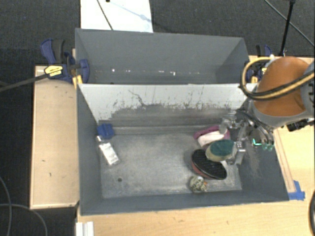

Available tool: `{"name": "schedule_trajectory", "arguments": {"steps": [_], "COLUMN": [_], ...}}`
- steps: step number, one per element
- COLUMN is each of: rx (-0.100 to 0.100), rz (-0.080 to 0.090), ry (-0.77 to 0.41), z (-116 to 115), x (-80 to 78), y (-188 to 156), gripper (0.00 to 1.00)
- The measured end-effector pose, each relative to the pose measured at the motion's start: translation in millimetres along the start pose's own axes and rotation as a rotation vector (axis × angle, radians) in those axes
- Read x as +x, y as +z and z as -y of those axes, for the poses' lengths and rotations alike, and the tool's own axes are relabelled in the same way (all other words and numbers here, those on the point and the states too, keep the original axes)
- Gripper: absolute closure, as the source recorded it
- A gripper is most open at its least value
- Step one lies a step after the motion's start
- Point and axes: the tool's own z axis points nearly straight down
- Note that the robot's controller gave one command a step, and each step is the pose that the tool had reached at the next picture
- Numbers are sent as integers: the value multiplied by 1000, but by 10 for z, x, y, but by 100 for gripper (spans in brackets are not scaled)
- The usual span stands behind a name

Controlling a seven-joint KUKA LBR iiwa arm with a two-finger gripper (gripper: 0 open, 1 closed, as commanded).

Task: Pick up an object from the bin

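Gripper (pixel 235 142) low inside the grey metal bin (pixel 162 102), at the right end of the floor, close to the right wall. Metal claw hanging under the orange cover (pixel 280 90) of the arm, reaching in from the right side. Opening of the claw: not possible to tell, its metal parts too mixed with the things beside it. Hold on any thing: also not possible to tell.

Directly on the left of the claw, a small heap of three things. Uppermost and nearest, touching the claw or very nearly so, a round teal object (pixel 221 149) with a pale beige rim on its left; exact kind not clear, perhaps a lid or a pad. Under it and more towards the near wall, a flat black disc (pixel 209 167) with a red edge along its left side, lying a little tilted. Behind the teal thing, towards the far wall, a pink and white item (pixel 207 133), soft-looking, its right end hidden by the claw.

Near the front wall, just below the black disc and a little to its left, a small crumpled ball (pixel 198 184) in greenish and golden colours.

Well apart from the heap, on the left side of the floor, a small clear packet (pixel 109 154) lying slanted, with a blue piece (pixel 105 131) at its upper end, both near the left wall. Dark scratches and stains along the pale far wall.
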Motion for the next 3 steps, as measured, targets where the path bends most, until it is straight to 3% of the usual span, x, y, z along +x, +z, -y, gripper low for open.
{"name": "schedule_trajectory", "arguments": {"steps": [1, 2, 3], "rx": [3, 5, 3], "rz": [18, 35, 17], "ry": [-42, -47, -49], "z": [74, 73, 53], "x": [-457, -502, -368], "y": [748, 646, -884], "gripper": [0, 100, 100]}}
